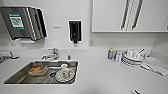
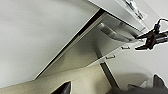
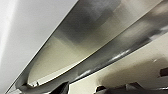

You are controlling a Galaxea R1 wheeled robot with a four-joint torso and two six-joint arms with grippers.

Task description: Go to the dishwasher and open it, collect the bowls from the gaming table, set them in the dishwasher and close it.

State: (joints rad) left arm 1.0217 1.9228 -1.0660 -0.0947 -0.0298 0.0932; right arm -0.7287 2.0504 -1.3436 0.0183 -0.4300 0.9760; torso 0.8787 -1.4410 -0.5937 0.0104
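Note:
The dishwasher [image 2: 100,53] shows as a stainless-steel front with a long bar handle [image 2: 112,33]; a dark gap runs along its upper edge. My right gripper [image 2: 137,42] stands open right at one end of that handle, its dark fingertips [image 2: 141,37] pointing at the bar. In the right wrist view the handle [image 3: 112,53] passes very close, with the steel front [image 3: 82,30] behind it. My left arm's camera looks along the steel front from a short way off. The gaming table and its bowls are out of view.
I face a white counter [image 1: 105,75] with a steel sink [image 1: 20,76] holding a brownish dish [image 1: 37,70] and a cup on a plate [image 1: 65,73]. Stacked plates and cups [image 1: 132,58], a small bottle [image 1: 110,53] and a cloth [image 1: 156,65] lie at the right. White drawers [image 2: 140,60] sit beside the dishwasher.

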